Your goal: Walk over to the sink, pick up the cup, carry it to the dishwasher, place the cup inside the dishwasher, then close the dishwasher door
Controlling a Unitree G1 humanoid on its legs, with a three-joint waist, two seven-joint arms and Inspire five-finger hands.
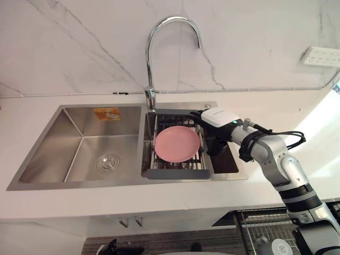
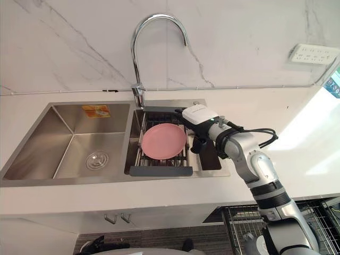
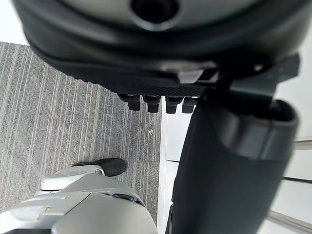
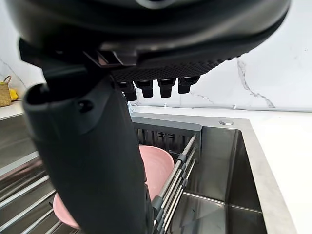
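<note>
**Lighting: bright and even, one blown-out patch**

Head views are evenly lit with few hard shadows. The countertop (image 1: pixel 321 127) washes out to white on the right, probably daylight from that side. Hot highlights run along the faucet (image 1: pixel 159 26), and there's a soft sheen on the sink (image 1: pixel 71 133) walls. Below the counter edge it goes dim. In the wrist views, the right hand (image 4: pixel 161 44) and left hand (image 3: pixel 161 58) read as near-black masses against lighter backgrounds.
</note>
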